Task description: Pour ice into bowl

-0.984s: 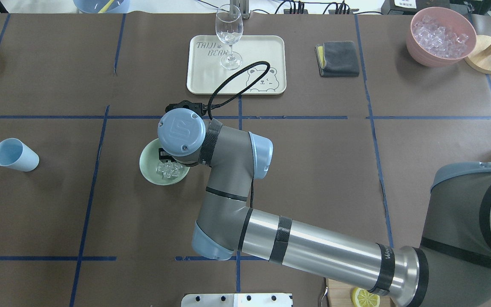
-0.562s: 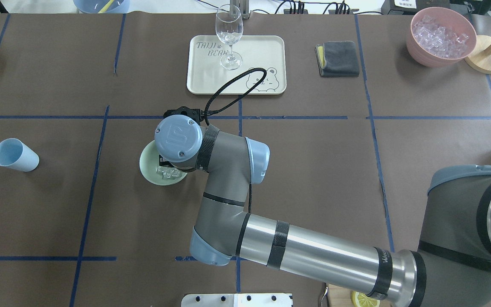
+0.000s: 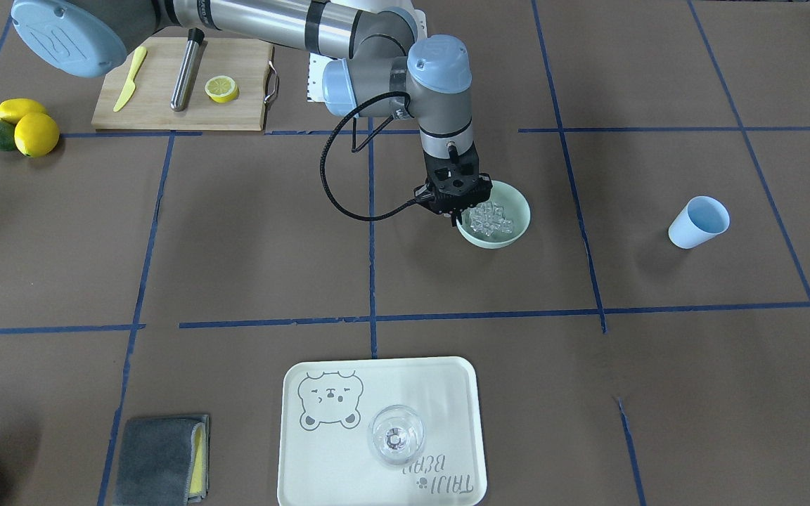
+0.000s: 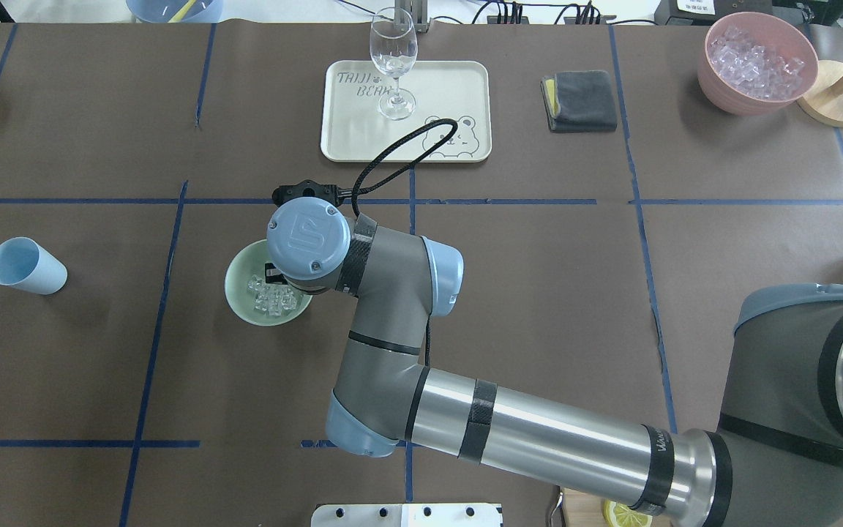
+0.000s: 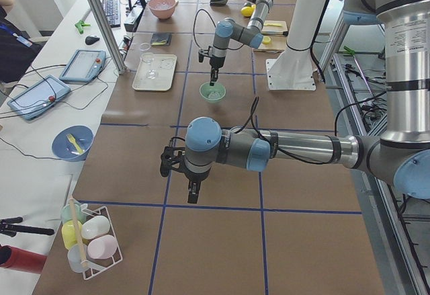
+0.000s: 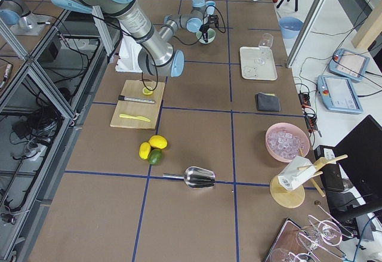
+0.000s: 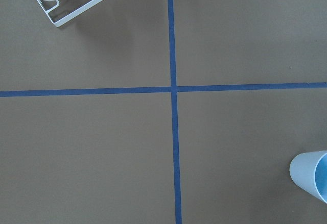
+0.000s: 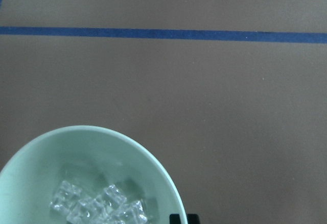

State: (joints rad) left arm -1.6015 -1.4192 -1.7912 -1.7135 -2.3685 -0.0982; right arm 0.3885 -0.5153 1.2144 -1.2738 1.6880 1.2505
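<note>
Starting at the robot's side of the tabletop, we are finding the ice already lying in the bowl, heaped near its middle. We are judging the cubes to be hard, light, slick and too small for a two-finger pinch, so they are best moved by moving their vessel. We are treating the bowl as light, stiff and smooth-walled, likely to slide easily on the paper covering. Its rim is the practical hold, one finger inside and one outside, kept clear of the cubes.

The right tool is hanging fingers-down at the bowl's rim on the robot's right side. It is clamping the rim. The left tool is hanging over bare tabletop, its opening impossible to judge. The empty blue cup is sitting well apart on the bowl's left. Farther out, the tray is carrying a glass, and the pink container is sitting at the far right.
</note>
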